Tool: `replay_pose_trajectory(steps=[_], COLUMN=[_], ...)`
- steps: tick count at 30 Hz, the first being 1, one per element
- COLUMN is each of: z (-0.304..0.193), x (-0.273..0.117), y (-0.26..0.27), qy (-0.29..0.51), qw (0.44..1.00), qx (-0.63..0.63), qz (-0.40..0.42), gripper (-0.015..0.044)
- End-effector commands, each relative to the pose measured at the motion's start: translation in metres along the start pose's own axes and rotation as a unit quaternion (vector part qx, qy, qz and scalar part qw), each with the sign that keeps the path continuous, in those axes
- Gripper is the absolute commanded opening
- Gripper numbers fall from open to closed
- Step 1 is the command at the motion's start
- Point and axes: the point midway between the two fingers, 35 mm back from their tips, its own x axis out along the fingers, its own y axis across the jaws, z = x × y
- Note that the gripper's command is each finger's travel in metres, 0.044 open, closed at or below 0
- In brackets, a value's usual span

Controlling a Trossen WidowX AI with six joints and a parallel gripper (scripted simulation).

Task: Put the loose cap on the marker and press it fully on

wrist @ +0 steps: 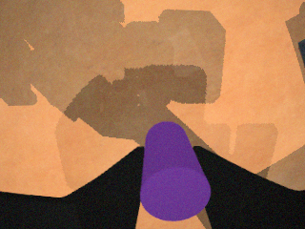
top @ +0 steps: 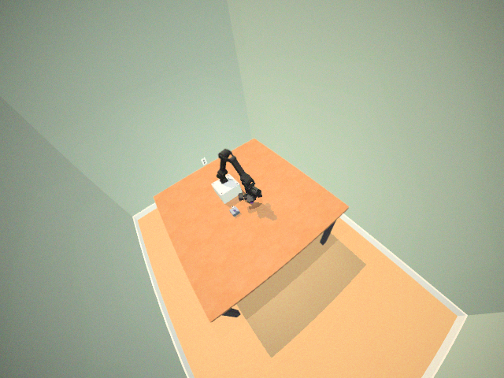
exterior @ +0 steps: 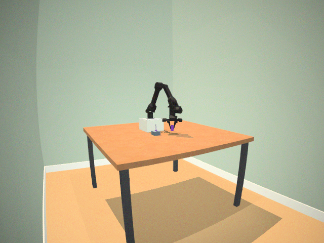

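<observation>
The purple cap (top: 251,202) (exterior: 172,127) (wrist: 164,148) is upright between the black fingertips. My gripper (exterior: 171,128) (wrist: 168,153) is shut on it and holds it a little above the table. In the exterior view, the marker (exterior: 156,128) stands upright, pale with a purple tip, in the blue-grey holder block (top: 237,213) (exterior: 156,133) to the left of the cap. The marker has no cap on it. In the wrist view only a dark sliver of the holder block (wrist: 302,50) shows at the right edge; the marker is out of that view.
The white base box (top: 227,194) (exterior: 146,125) of the arm stands behind the holder block, on the orange table (top: 252,252) (exterior: 170,146). The arm (top: 240,171) (exterior: 168,94) arches from it over to the gripper. Shadows of the arm fall on the table.
</observation>
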Motion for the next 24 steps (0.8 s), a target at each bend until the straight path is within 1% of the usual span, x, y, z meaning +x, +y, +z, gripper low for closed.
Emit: replay_pose_trajectory(steps=[1, 7, 11, 24], z=[0.002, 0.001, 0.002, 0.027], x=[-0.014, -0.031, -0.034, -0.05], y=[0.001, 0.0, -0.002, -0.037], qy=[-0.005, -0.005, -0.006, -0.017], qw=[1.0, 1.0, 1.0, 1.0], qx=[0.0, 0.0, -0.001, 0.001], qz=[0.002, 0.002, 0.003, 0.004], gripper=[0.0, 0.0, 0.0, 0.0])
